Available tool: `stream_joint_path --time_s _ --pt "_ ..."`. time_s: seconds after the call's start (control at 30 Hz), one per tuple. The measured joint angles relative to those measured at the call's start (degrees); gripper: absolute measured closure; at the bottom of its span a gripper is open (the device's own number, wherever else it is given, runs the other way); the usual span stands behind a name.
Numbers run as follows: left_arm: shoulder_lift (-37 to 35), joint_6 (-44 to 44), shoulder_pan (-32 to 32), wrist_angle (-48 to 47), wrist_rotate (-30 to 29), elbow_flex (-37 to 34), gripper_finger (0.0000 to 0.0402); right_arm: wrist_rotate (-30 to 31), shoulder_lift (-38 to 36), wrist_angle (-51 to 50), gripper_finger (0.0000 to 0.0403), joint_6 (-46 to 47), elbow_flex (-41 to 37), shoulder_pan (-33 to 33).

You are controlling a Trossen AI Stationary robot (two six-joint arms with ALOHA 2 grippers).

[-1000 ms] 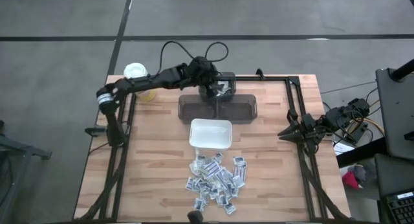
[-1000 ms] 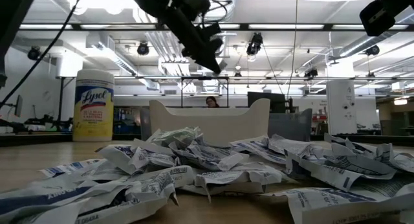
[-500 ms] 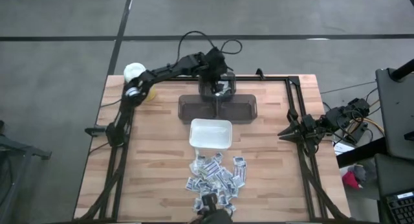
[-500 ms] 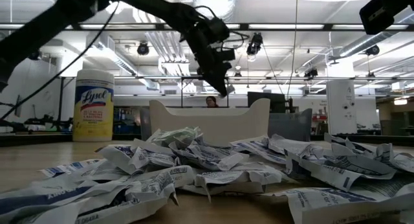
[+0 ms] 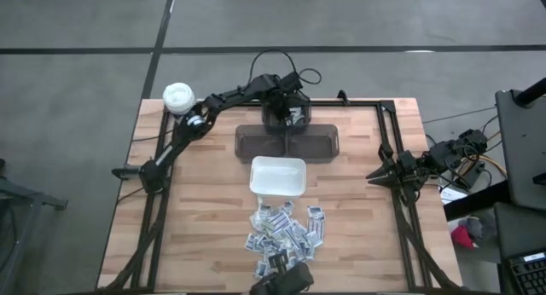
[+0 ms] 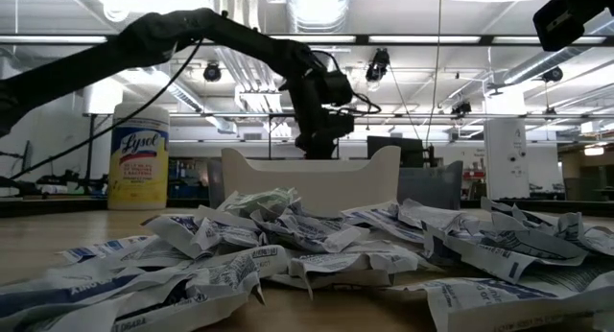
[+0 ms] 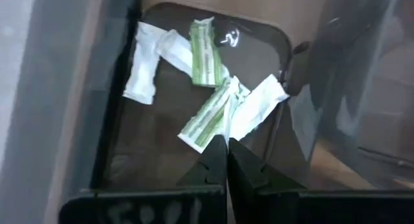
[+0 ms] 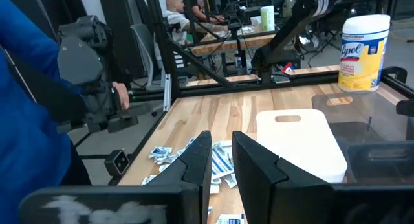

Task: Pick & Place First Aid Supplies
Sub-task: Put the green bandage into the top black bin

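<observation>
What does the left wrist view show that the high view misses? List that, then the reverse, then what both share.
Left wrist view only: a plain look at the packets lying inside the dark bin, some white, some green-striped, and the left gripper shut just above them.
High view only: the pile of packets on the table, the white dish, the white-lidded canister, and the right gripper waiting at the table's right edge.
Both: the left gripper over the dark bin.

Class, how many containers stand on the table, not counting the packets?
5: yellow canister at the far left corner; dark bin at the far middle; two more dark bins side by side in front of it; white dish just in front of them.
</observation>
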Motion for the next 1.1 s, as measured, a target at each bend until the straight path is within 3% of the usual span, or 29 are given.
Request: stream_joint_path --time_s 0.47,0.87,1.1 --pt "0.0 0.0 0.0 2.8 0.1 -0.8 0.0393 0.0 0.0 0.0 0.0344 0.1 0.0 0.0" --pt "-0.5 -3.0 0.1 2.7 0.1 -2.4 0.0287 0.0 0.0 0.0 0.0344 0.1 0.0 0.0" --pt "-7.2 -5.3 -0.3 -7.8 -0.3 -2.4 0.0265 0.0 0.0 0.0 0.0344 0.1 0.0 0.0"
